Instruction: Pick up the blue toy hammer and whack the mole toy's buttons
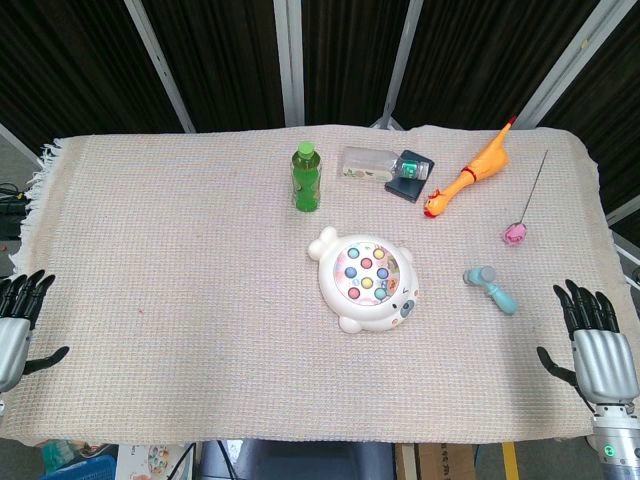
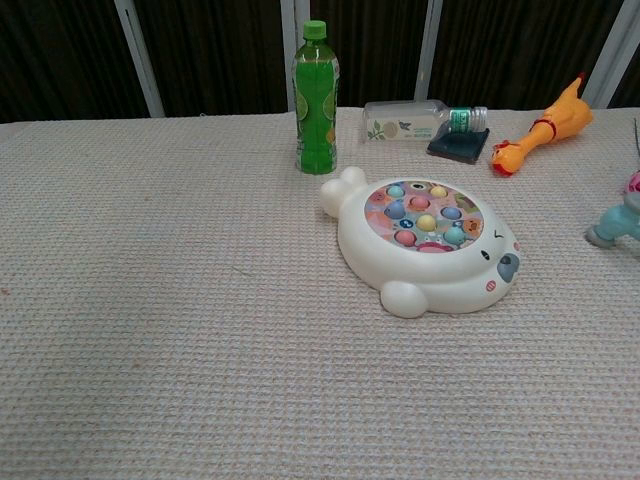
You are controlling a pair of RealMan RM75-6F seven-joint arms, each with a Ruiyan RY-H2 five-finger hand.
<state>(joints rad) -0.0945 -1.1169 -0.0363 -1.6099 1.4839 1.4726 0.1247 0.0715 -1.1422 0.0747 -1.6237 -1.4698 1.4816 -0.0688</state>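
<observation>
The left hand [image 1: 18,325] is cut by the head view's left edge; the chest view's right edge crops the hammer [image 2: 618,224].

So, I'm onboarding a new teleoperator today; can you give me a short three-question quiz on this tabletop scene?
1. True or false: the right hand already holds the light blue plastic toy hammer.
2. Which stands upright on the woven beige table cloth?
A. the green plastic drink bottle
B. the clear plastic bottle with a green cap
C. the orange rubber chicken toy
3. Which hand is nearer the hammer, the right hand or the left hand?

Key:
1. False; both hands are held open above the table's side edges, and the white seal-shaped mole toy with coloured buttons is untouched.
2. A
3. Right
</observation>
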